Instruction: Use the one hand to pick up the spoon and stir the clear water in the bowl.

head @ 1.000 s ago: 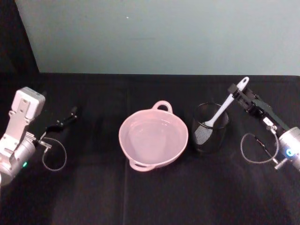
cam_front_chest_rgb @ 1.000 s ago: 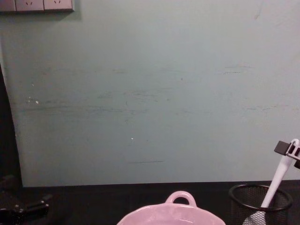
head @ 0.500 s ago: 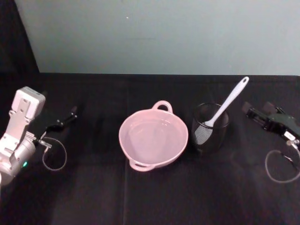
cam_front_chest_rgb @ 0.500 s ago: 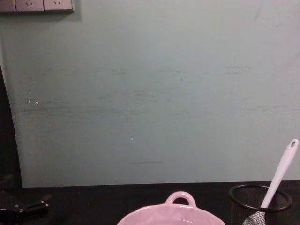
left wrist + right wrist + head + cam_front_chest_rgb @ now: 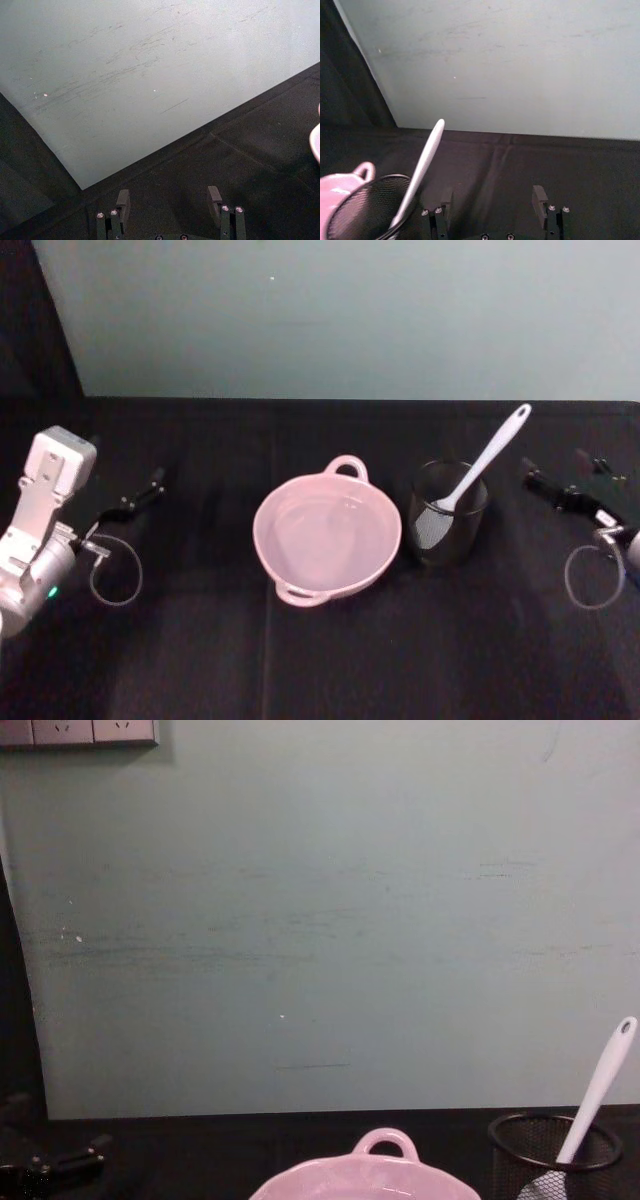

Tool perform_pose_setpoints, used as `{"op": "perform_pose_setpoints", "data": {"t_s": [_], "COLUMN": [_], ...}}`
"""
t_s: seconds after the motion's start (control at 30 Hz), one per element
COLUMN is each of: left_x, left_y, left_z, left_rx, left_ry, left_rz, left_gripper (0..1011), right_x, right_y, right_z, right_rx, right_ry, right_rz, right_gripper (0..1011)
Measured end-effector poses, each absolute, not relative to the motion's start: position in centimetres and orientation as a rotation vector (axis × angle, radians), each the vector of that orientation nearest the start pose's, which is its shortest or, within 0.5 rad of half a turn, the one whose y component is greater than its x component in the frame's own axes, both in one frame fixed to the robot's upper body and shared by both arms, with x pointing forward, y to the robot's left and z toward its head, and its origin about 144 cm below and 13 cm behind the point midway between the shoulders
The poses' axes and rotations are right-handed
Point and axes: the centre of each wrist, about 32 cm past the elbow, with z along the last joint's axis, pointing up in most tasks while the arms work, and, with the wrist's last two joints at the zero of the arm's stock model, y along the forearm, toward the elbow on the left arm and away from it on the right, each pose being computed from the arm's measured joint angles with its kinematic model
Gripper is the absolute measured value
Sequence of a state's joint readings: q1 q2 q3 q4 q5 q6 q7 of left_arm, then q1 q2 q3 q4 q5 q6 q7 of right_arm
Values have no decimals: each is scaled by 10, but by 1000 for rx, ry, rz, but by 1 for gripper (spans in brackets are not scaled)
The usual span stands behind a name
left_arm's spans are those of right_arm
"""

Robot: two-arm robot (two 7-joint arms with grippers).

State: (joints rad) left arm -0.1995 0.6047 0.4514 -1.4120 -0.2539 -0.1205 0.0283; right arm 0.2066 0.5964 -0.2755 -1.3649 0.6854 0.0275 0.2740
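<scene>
Nearest us in the head view sits the bowl (image 5: 328, 536) — wide, pale pink, glossy, with a small loop handle on its rim at twelve o'clock and another at seven. The clear water (image 5: 325, 530) inside shows as little more than a faint sheen. Just beside the bowl, at three o'clock, stands a black wire-mesh cup (image 5: 448, 514), round and see-through. The spoon (image 5: 482, 466) stands in it: smooth white plastic, its flat blade down in the mesh, its long thin handle leaning out toward one o'clock, a hole at the tip.

The right gripper (image 5: 562, 476) hovers well apart from the spoon, at three o'clock of the cup, over the black cloth (image 5: 320, 660). We see its slim black fingers spread wide with nothing between them; the spoon handle rises off to one side of that gap.

The left gripper (image 5: 140, 495) waits at nine o'clock of the bowl — likewise spread and holding nothing.

Farthest back is a pale green wall (image 5: 340, 320), matte and faintly scuffed.
</scene>
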Motion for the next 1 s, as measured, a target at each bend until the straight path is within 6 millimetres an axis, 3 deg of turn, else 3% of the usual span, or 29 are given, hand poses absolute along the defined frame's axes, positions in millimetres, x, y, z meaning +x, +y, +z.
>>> {"op": "perform_pose_setpoints", "data": {"t_s": [0.2,0.53,1.0], "left_x": [489,489,489], "left_y": [310,310,310], "left_z": [1140,1140,1140], "left_rx": [304,304,304], "left_ry": [-285,-285,-285], "left_rz": [1248,1248,1248], "left_gripper": [1011,1011,1011], "right_x": [520,526,526], "right_y": [-349,-337,-337], "right_z": [1154,1150,1150], "right_rx": [-162,-314,-310], "right_ry": [43,-93,-89], "right_rz": [-1213,-1210,-1212], "right_gripper": [1003,1003,1003]}}
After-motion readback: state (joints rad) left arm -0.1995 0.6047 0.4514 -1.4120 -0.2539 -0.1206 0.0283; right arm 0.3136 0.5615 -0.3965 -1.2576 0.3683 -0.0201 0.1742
